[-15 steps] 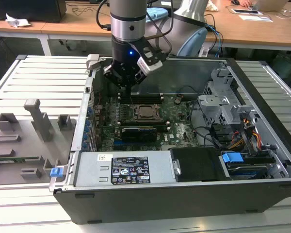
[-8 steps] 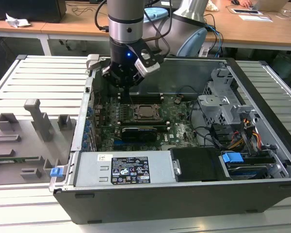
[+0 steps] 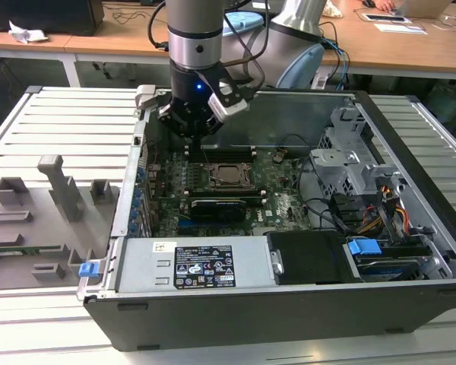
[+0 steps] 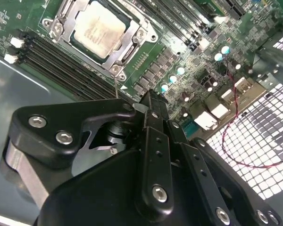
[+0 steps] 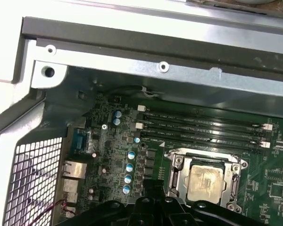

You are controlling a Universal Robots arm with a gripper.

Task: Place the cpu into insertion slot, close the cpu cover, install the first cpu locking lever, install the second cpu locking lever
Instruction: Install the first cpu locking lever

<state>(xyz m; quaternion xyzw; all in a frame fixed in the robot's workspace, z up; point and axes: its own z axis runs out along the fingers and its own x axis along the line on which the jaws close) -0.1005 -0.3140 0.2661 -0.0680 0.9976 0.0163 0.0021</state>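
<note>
Right, exterior view: pincer [image 3: 200, 125] hangs inside the open PC case [image 3: 410, 228], above the motherboard, just behind the insertion slot [image 3: 228, 176]. Second wrist view: cpu [image 4: 98, 29] sits in the slot, cpu cover [image 4: 128, 45] looks down around it. Fingers closed together, nothing held, far as I can tell. First wrist view: cpu [image 5: 206, 183] seated beside the memory slots [image 5: 203, 129].

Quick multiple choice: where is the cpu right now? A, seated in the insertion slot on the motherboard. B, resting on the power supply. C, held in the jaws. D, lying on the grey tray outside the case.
A: the cpu sits inside the insertion slot, framed by the cpu cover.
</note>
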